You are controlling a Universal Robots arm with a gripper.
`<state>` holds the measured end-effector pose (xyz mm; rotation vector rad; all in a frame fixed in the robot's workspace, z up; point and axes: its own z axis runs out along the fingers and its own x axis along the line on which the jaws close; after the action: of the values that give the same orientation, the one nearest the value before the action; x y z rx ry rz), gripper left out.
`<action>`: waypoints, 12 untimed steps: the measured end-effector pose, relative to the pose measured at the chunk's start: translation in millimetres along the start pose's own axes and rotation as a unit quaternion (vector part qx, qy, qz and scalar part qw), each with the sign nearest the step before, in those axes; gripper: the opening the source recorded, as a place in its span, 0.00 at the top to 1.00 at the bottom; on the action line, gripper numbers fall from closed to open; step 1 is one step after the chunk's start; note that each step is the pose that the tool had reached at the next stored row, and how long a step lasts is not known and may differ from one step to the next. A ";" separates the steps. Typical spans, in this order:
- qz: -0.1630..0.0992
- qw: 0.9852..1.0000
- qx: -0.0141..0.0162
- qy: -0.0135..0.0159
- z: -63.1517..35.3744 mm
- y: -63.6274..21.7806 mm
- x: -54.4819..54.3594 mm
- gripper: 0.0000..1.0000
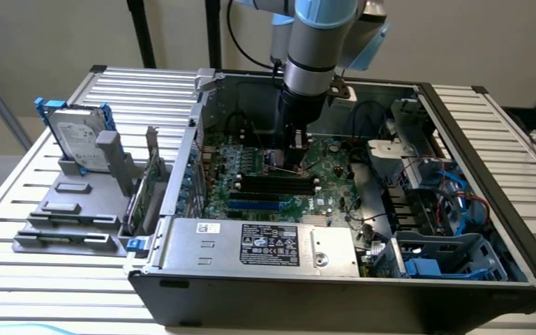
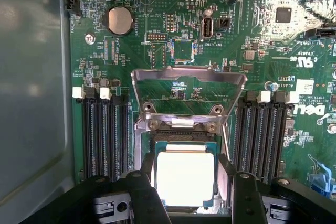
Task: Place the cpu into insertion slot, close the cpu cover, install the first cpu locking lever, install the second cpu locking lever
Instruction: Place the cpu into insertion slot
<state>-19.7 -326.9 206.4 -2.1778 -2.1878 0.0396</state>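
Lowest level: slatted metal table [image 1: 26, 279] carrying an open tower case [image 1: 343, 307] laid on its side with the side panel off, so that the interior faces upward for access from above. Universal Robots arm [image 1: 310, 49] reaching straight down into the case over the green motherboard [image 2: 252, 35], wrist vertical, probably to keep the tool square to the socket. Long black memory slots [image 2: 102, 135] in banks on both sides of the socket area. Low over the socket, gripper [image 2: 187, 166] with jaws spread wide but not fully, one finger [image 2: 148, 169] standing at each side of the socket centre, nothing clamped or lifted. Hinged cpu cover [image 2: 189, 73] swung up and standing clear of the socket, board visible through its square opening; raised, by judgement, to leave the socket free for seating. Below the hinge, insertion slot [image 2: 160, 136] exposed, dark body inside a metal rim. Smallest item: cpu [image 2: 185, 182] lying flat inside the insertion slot, bright lid upward, edges parallel to the rim, apparently seated, between the two fingers; contact between pads and chip edges not discernible. Cover not yet closed over it.
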 end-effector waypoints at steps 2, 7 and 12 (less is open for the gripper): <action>0.000 1.000 0.000 -0.001 0.9 0.1 1.1 0.45; 0.001 1.000 0.000 -0.002 2.6 0.2 2.6 0.45; 0.002 1.000 0.000 -0.005 4.8 0.3 3.8 0.45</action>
<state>-19.7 -322.9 201.6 -2.1866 -2.1883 0.0501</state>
